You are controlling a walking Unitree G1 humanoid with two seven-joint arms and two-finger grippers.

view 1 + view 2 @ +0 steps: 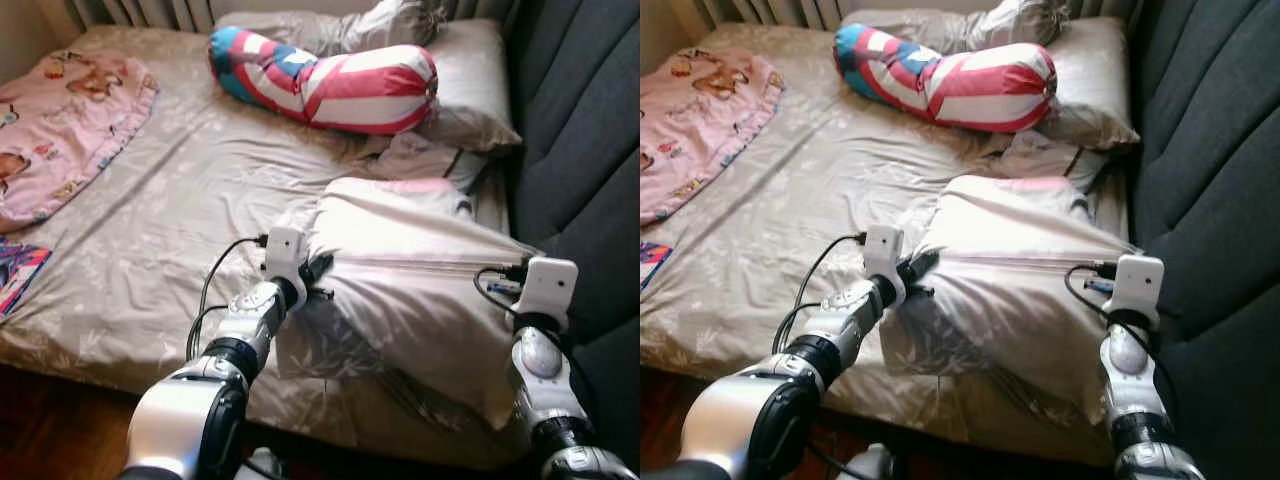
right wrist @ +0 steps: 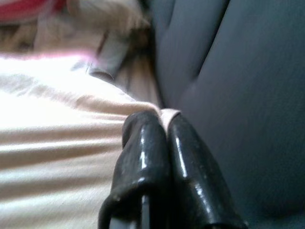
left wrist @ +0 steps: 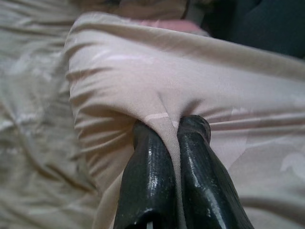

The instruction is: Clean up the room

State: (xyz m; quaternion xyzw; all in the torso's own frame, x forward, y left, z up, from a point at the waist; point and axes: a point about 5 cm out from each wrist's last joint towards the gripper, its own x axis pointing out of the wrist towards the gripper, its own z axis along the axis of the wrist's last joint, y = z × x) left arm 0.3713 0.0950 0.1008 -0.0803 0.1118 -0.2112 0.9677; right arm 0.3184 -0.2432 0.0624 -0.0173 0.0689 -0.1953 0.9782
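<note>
Left eye view: the wide bed under a beige leaf-patterned sheet runs ahead of me, its right side against a dark grey padded upholstered wall. Near the bed's front right corner I hold a large pale beige cloth stretched between my two arms, its far edge showing a strip of pink. At the bed's head lies a long bolster cushion striped red, white and blue, resting on a beige pillow in the far right corner, with a smaller crumpled grey-beige pillow just below it, beside the wall. A pink blanket printed with cartoon figures covers the bed's far left corner. My left gripper has its black fingers pressed together on a fold of the cloth's left edge, the cloth puckering around the tips. My right gripper pinches the cloth's right corner close to the grey wall, a tuft of fabric showing between the tips.
</note>
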